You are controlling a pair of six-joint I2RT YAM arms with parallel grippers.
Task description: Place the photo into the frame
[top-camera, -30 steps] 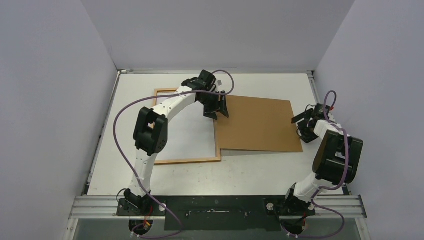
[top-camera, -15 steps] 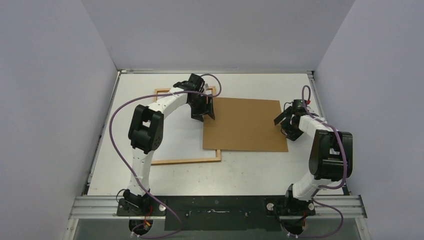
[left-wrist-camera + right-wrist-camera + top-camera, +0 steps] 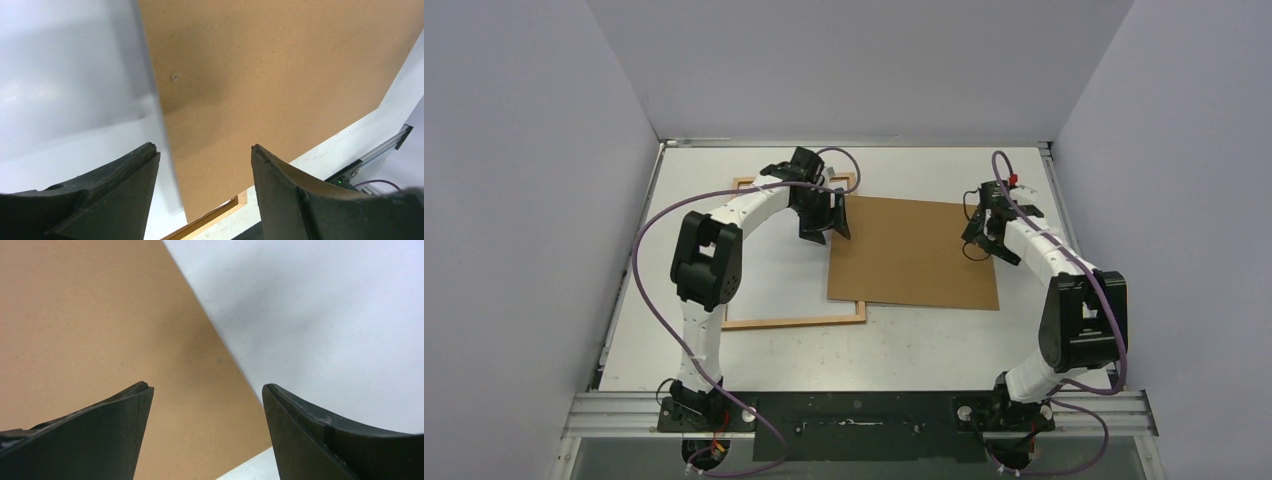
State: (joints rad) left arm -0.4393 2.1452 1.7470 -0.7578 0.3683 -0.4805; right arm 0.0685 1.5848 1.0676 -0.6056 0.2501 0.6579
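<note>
The frame (image 3: 794, 321) of orange-brown wood lies flat at the left of the table. A white sheet (image 3: 774, 270) fills its inside, plain white side up, and no printed side shows. A brown fibreboard panel (image 3: 914, 252) lies flat with its left part over the frame's right rail. My left gripper (image 3: 829, 222) is open at the panel's left edge. In the left wrist view the left gripper (image 3: 205, 150) straddles that edge, with the panel (image 3: 275, 75), white sheet (image 3: 75, 100) and frame corner (image 3: 235, 202) below. My right gripper (image 3: 981, 235) is open at the panel's right edge, also in the right wrist view (image 3: 207, 387).
Grey walls close in the white table (image 3: 924, 340) on the left, back and right. The arms' metal base rail (image 3: 854, 410) runs along the near edge. Purple cables loop from both arms. Bare table (image 3: 325, 315) lies right of the panel (image 3: 100, 330).
The brown panel has slid left, so it overlaps more of the frame. Both grippers moved left with it, the right one also going farther from the bases.
</note>
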